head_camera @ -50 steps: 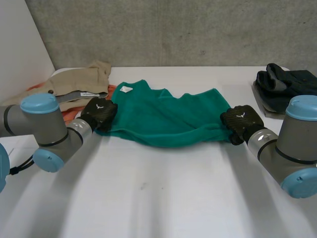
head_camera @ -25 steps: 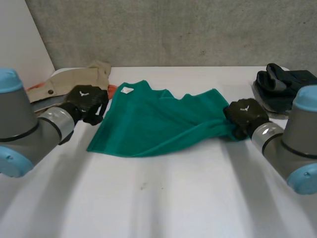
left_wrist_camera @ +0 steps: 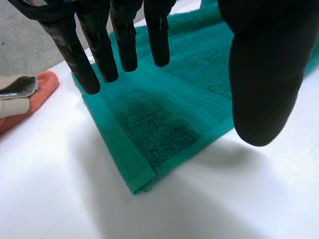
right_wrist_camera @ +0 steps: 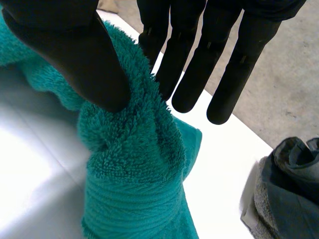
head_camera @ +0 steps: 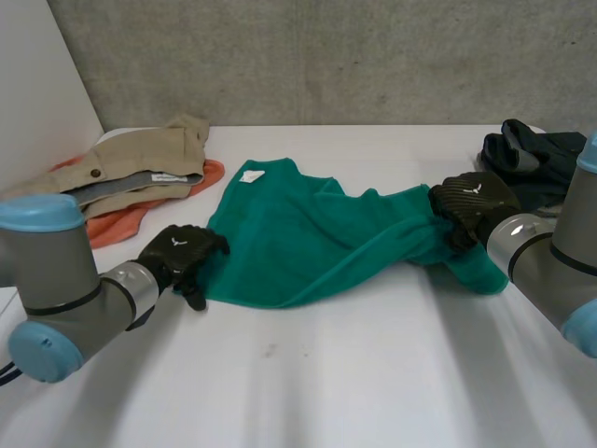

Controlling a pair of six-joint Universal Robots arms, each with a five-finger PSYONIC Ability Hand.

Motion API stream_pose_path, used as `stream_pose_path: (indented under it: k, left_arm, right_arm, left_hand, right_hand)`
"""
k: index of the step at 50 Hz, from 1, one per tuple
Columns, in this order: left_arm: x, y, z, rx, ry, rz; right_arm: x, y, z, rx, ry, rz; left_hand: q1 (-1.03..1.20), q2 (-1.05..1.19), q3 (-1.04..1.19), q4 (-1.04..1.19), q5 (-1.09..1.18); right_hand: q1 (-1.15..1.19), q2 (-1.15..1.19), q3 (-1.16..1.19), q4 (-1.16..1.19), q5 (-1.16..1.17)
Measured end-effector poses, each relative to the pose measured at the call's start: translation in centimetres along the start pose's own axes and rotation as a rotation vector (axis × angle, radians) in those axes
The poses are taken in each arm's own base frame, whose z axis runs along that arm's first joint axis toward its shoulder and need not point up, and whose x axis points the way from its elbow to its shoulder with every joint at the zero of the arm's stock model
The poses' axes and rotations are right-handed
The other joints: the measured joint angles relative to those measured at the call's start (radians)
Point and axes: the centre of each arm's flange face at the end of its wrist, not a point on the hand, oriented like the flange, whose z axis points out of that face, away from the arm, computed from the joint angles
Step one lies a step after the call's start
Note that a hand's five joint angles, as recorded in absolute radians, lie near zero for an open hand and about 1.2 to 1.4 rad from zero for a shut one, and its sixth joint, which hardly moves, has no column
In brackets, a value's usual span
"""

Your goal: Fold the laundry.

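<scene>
Status: green towel [head_camera: 298, 247] spread on white table [head_camera: 326, 373], right end bunched.
Left hand [head_camera: 182, 254] over the near left corner, fingers straight, gripping nothing. Right hand [head_camera: 474, 198] pinches the bunched end between thumb and straight fingers.

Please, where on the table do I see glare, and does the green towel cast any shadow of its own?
Right wrist view: a brighter patch of reflected light lies on the white table, beside the bunched green towel. Head view: the light is soft and even, and the towel's near edge casts just a thin, faint shadow. Left wrist view: no glare on the table round the towel's corner.
</scene>
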Motion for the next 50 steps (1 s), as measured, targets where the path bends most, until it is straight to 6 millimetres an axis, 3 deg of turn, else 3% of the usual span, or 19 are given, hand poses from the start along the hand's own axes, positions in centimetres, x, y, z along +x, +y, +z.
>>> stream_pose_path:
  k: [5,23,29,33,39,43,44,50]
  left_arm:
    - [-0.3,0.2,1.2,0.005,-0.003,0.004]
    - [-0.7,1.0,3.9,0.005,0.000,0.009]
    - [-0.8,0.2,4.4,0.034,-0.003,0.022]
    - [-1.0,-0.6,4.8,0.062,-0.009,0.033]
    - [-0.8,-0.8,5.7,0.076,-0.005,0.042]
    - [-0.7,-0.6,6.2,0.077,0.000,0.044]
    - [-0.6,-0.6,6.3,0.078,0.000,0.044]
    - [-0.6,-1.1,6.2,0.085,-0.008,0.048]
  right_arm:
    - [0.2,0.5,0.7,-0.001,0.018,0.020]
    - [-0.2,1.7,1.3,-0.031,0.005,0.021]
    - [-0.3,1.8,1.3,-0.032,0.003,0.018]
    - [-0.4,1.9,1.3,-0.034,0.001,0.018]
    - [-0.5,2.0,1.3,-0.035,0.000,0.018]
    - [-0.5,2.0,1.3,-0.035,0.000,0.017]
    - [-0.5,2.0,1.3,-0.035,0.001,0.017]
    - [-0.3,1.8,1.3,-0.030,0.007,0.015]
  left_hand:
    - [0.121,0.110,0.111,0.118,0.114]
    - [0.136,0.134,0.130,0.137,0.124]
    - [0.302,0.291,0.287,0.292,0.150]
    - [0.348,0.341,0.340,0.342,0.322]
    - [0.394,0.388,0.384,0.387,0.374]
    - [0.568,0.556,0.544,0.549,0.535]
    - [0.737,0.719,0.705,0.713,0.698]
    - [0.762,0.795,0.790,0.800,0.749]
  right_hand:
    - [0.000,0.000,0.000,0.000,0.000]
    - [0.000,0.000,0.000,0.000,0.000]
    - [0.000,0.000,0.000,0.000,0.000]
    - [0.000,0.000,0.000,0.000,0.000]
    - [0.000,0.000,0.000,0.000,0.000]
    - [0.000,0.000,0.000,0.000,0.000]
    - [0.000,0.000,0.000,0.000,0.000]
    - [0.000,0.000,0.000,0.000,0.000]
